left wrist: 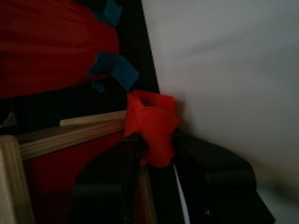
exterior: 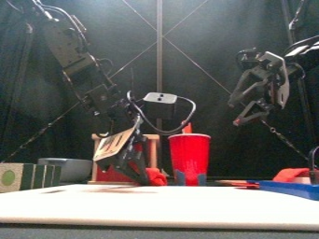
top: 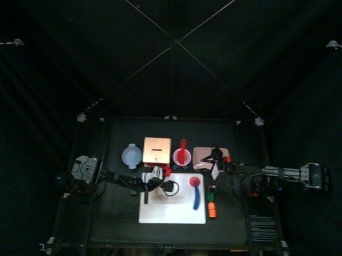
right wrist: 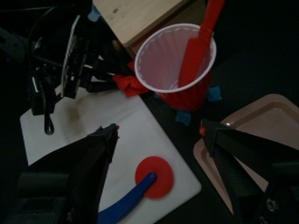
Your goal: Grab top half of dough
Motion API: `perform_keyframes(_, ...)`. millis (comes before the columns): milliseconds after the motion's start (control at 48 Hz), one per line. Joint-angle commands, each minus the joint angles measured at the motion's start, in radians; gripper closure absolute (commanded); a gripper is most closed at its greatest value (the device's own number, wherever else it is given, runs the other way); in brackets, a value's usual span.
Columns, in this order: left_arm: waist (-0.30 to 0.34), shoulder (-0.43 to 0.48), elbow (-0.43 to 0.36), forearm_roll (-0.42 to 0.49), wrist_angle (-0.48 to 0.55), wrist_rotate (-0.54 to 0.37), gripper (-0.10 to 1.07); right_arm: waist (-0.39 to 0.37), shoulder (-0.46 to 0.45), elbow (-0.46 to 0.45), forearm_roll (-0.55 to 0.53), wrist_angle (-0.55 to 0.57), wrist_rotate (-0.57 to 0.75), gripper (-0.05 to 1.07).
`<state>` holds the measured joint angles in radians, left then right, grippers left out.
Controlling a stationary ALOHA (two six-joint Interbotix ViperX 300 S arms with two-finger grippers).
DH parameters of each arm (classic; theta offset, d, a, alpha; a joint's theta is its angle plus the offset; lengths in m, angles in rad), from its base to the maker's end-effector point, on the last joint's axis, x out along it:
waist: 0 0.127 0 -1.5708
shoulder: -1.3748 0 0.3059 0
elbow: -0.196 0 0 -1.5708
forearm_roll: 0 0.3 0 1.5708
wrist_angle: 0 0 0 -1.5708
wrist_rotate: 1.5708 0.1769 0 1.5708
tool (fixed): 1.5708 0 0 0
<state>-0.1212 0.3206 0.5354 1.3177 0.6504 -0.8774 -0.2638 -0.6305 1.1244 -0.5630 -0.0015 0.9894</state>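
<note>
At the edge of the white board (left wrist: 233, 79), beside the red cup (right wrist: 176, 59), the dough (left wrist: 152, 127) is seen between the partly closed jaws of the left gripper (left wrist: 158, 162). The lump is judged soft and light, so a gentle pinch across its upper half is advised. The right gripper (right wrist: 158, 149) is held apart above the pink tray, jaws wide.

Black curtains (top: 171, 50) enclose the pen on every side, crossed by thin diagonal braces (exterior: 187, 37). A small black table (top: 127, 135) sits in the middle, dimly lit.
</note>
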Motion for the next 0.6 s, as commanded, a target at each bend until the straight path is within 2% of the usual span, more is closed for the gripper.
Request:
perform_keyframes(0, 0.002, -0.040, -0.028, 0.005, 0.028, -0.002, 0.29, 0.000, -0.003, -0.009, 0.002, -0.003, 0.002, -0.01)
perform_keyframes(333, -0.078, -0.120, -0.078, 0.029, 0.156, -0.002, 0.29, -0.003, -0.002, -0.009, 0.002, -0.005, 0.000, -0.01)
perform_keyframes(583, -0.084, -0.089, -0.072, 0.029, 0.169, -0.002, 0.29, -0.005, -0.002, -0.009, 0.002, -0.005, 0.002, -0.01)
